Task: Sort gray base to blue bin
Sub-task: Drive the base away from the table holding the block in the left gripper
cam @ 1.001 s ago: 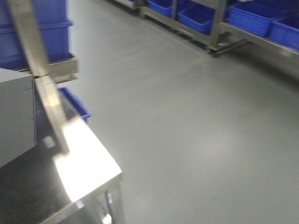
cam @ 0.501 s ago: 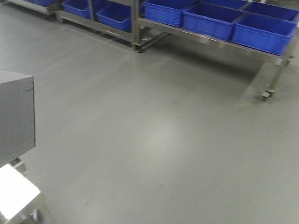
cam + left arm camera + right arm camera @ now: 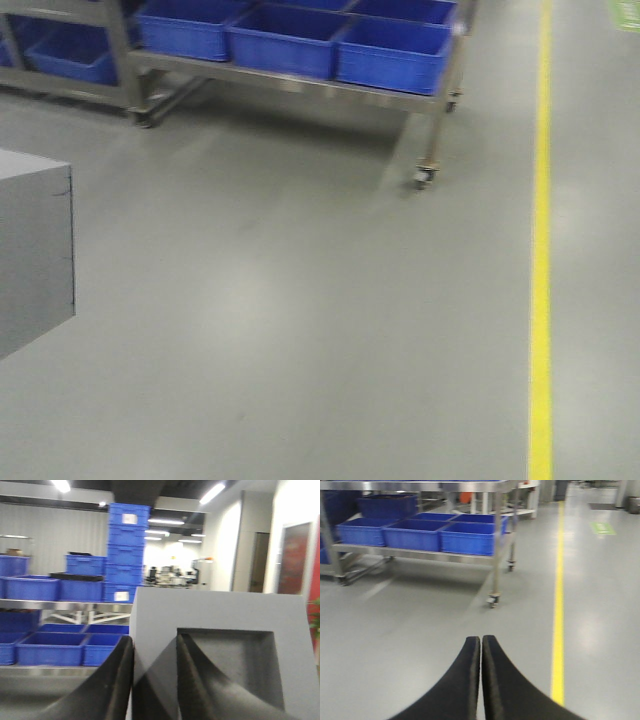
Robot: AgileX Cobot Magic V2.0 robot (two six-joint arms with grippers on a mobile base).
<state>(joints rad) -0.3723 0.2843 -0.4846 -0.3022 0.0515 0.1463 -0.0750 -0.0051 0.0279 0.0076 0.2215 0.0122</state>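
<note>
The gray base (image 3: 220, 625) fills the left wrist view, a light gray block with a square dark recess in one face. My left gripper (image 3: 152, 647) is shut on its wall, one black finger outside and the other inside the recess. The base also shows at the left edge of the front view (image 3: 32, 250), held above the floor. My right gripper (image 3: 481, 641) is shut with nothing in it, over bare gray floor. Several blue bins (image 3: 285, 38) sit in a row on a wheeled steel rack; I cannot tell which one is the task's blue bin.
The rack's caster leg (image 3: 424, 172) stands on the floor ahead. A yellow floor line (image 3: 541, 250) runs along the right. More blue crates (image 3: 127, 550) are stacked tall in the left wrist view, with low shelves of bins (image 3: 50, 647) beside them.
The front view has swung right: the steel table corner has left the frame, the bin rack has slid left, and the yellow line has come in. The gray base stays at the frame's left.
</note>
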